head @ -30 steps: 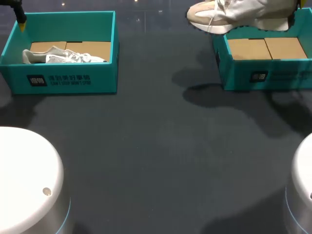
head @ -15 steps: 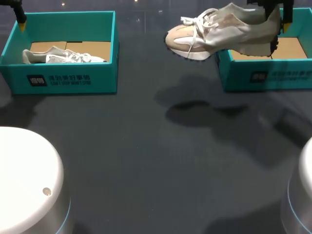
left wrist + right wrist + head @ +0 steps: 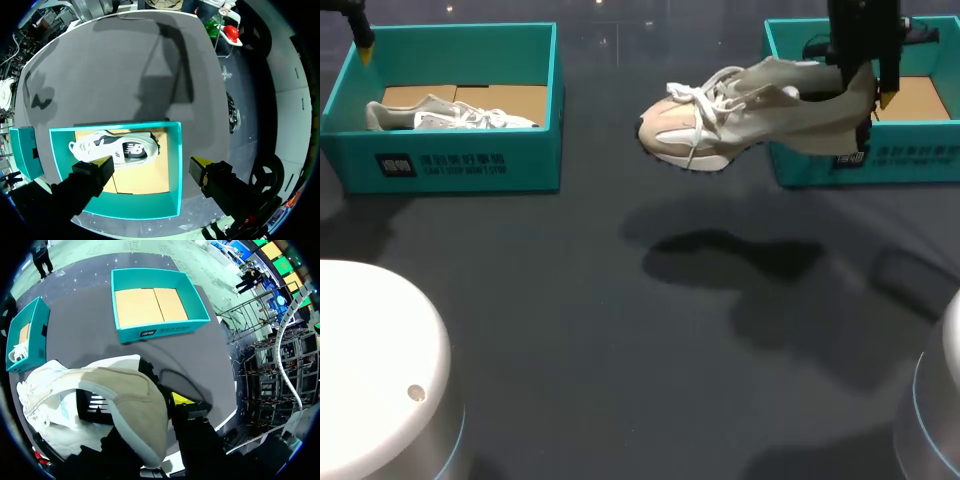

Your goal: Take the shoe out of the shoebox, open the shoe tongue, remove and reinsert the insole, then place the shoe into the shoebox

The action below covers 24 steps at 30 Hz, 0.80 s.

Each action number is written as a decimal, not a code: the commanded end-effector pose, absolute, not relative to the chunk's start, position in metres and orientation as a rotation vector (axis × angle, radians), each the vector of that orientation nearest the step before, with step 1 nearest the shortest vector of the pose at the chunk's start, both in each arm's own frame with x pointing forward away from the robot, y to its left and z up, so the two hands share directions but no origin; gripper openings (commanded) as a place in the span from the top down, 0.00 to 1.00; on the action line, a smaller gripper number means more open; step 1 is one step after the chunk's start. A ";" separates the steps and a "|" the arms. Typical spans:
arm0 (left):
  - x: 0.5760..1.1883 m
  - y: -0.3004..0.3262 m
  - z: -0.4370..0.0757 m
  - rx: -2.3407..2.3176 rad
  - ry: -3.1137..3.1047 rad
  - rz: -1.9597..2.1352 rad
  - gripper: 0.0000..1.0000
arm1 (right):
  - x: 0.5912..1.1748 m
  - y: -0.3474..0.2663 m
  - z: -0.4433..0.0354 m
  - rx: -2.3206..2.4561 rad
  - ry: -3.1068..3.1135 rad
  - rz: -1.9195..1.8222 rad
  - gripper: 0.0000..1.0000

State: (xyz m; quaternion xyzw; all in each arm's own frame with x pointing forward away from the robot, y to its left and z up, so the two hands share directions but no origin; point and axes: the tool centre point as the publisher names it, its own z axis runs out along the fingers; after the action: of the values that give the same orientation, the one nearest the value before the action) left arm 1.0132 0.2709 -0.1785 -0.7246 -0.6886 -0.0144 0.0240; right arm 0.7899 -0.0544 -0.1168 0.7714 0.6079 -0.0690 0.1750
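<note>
Starting nearest in the head view, you have the dark surface (image 3: pixel 570 330), carrying the shadow (image 3: pixel 730 255) of the lifted shoe. Above it the shoe (image 3: pixel 750 110) hangs clear of the surface. Its toe points toward the middle, its heel toward the right, and its laces are loose. Its heel end overlaps the near wall of the right shoebox (image 3: pixel 820 165), at that box's near left corner.

Your right gripper (image 3: pixel 865 90) comes down from above and is clamped on the heel of the shoe. The head view shows only one yellow tip, outside the heel. The right wrist view completes the finding: on the right gripper (image 3: pixel 137 405) one finger sits inside the shoe (image 3: pixel 115 400) opening, and the yellow-tipped finger presses the outside of the heel. That view also shows the right shoebox (image 3: pixel 160 331) ahead of the gripper, well apart from the shoe, with its cardboard floor fully exposed.

At the far left, the left shoebox (image 3: pixel 460 165) holds a second shoe (image 3: pixel 450 115). The left wrist view places your left gripper (image 3: pixel 150 165) above this left shoebox (image 3: pixel 175 165). Its fingers are spread wide and hold nothing. The second shoe (image 3: pixel 115 149) lies on its side against the box wall ahead of the fingers, which the head view shows only partly.
</note>
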 end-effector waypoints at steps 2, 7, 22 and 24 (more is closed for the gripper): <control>1.013 0.271 -0.178 -2.243 -2.130 -0.046 0.00 | 0.779 -0.046 -0.139 2.181 1.717 -0.180 1.00; 1.013 0.271 -0.178 -2.243 -2.130 -0.046 0.00 | 0.765 -0.032 -0.164 2.178 1.709 -0.164 1.00; 1.013 0.271 -0.178 -2.243 -2.130 -0.046 0.00 | 0.739 -0.001 -0.221 2.176 1.779 -0.200 1.00; 1.013 0.271 -0.178 -2.243 -2.130 -0.046 0.00 | 0.735 0.003 -0.231 2.179 1.785 -0.213 1.00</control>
State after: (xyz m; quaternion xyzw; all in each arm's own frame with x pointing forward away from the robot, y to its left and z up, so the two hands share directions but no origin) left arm 1.0132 0.2709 -0.1785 -0.7246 -0.6886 -0.0144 0.0240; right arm 0.7331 -0.0038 -0.2148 0.7614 0.6251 -0.0704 0.1566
